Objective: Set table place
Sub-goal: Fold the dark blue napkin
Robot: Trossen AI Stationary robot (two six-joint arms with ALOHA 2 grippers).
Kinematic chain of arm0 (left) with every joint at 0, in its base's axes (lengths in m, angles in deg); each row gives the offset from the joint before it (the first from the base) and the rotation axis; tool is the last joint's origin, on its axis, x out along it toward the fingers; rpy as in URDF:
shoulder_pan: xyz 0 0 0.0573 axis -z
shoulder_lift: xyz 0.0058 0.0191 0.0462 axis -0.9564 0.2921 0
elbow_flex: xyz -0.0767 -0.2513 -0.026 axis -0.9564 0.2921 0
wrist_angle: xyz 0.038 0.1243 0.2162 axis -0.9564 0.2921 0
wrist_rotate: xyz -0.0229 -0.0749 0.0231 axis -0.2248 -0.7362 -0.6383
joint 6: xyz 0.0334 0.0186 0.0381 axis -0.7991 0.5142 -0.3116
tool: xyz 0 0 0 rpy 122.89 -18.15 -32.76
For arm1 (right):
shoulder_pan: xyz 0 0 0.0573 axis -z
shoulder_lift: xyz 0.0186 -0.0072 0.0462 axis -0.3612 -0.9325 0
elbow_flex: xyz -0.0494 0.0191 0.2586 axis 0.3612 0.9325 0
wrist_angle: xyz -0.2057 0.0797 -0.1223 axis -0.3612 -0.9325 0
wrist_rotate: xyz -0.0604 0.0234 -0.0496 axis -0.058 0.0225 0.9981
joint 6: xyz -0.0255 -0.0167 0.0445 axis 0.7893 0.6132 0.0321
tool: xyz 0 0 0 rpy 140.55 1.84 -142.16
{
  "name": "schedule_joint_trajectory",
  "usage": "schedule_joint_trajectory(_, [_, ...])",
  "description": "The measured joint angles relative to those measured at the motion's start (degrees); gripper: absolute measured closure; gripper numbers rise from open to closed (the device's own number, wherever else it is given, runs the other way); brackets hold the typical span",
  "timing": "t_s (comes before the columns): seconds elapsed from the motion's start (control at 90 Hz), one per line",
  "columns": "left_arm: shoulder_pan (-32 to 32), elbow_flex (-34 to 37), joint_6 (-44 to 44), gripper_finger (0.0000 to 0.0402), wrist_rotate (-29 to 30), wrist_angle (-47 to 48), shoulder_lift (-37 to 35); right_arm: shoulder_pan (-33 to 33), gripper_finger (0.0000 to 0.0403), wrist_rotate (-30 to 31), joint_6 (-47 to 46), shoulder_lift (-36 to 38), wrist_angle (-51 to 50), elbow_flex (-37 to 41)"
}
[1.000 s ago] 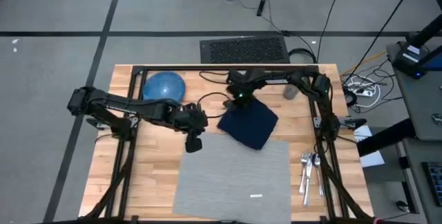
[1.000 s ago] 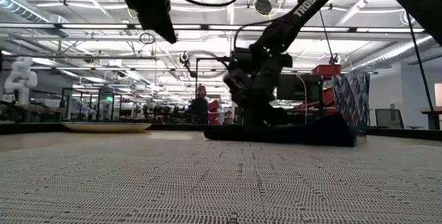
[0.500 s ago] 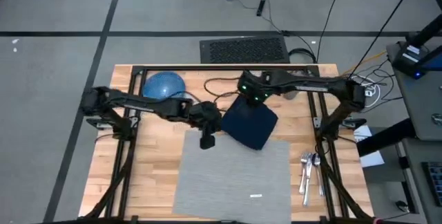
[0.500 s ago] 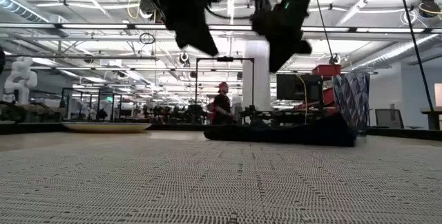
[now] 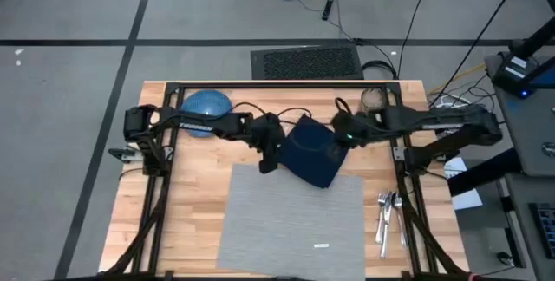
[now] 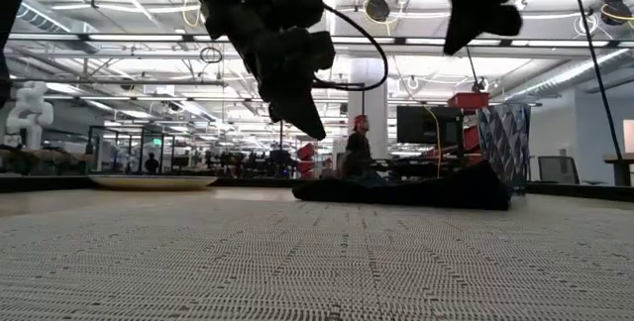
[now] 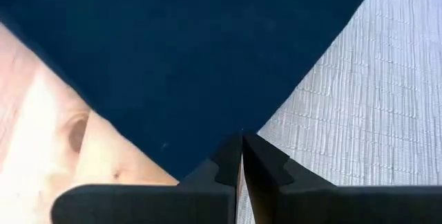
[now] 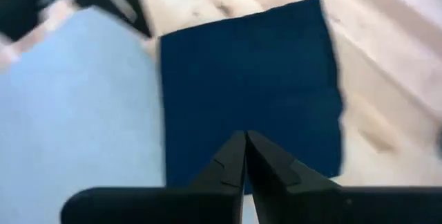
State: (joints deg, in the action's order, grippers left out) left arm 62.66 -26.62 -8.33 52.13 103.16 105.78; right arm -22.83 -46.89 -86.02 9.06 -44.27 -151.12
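The light-grey placemat (image 5: 295,225) lies flat on the near middle of the wooden table (image 5: 191,203). A dark navy napkin (image 5: 312,153) lies spread just beyond it, its near corner resting on the mat's far edge. My left gripper (image 7: 242,137) is shut and hovers over the napkin's left corner (image 5: 279,153), clear of the table in the low view (image 6: 317,131). My right gripper (image 8: 246,135) is shut and high above the napkin's right side (image 5: 340,135). A blue dish (image 5: 206,105) rests at the far left.
Cutlery (image 5: 386,213) lies beside the placemat's right edge. A clear glass (image 5: 373,101) stands at the far right, behind my right arm. Black frame rails (image 5: 156,194) run along both sides of the table.
My right gripper has risen off the napkin's far corner and moved toward the table's right edge. My left gripper has moved toward the table's right edge, up to the napkin's left corner, and has come lower. The napkin lies where it was.
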Motion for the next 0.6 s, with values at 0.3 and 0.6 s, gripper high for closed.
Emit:
schedule_joint_trajectory(0.3, [-3.48,-0.03,0.06,0.0402,-5.75,-1.78,0.82,-3.55,0.0403,0.08,-6.25,3.27,2.37,8.07])
schedule_joint_trajectory(0.6, [-2.98,-2.04,-1.72,0.0402,-8.23,-2.52,8.84,-0.17,0.0403,0.2,-8.11,2.75,11.28,10.62])
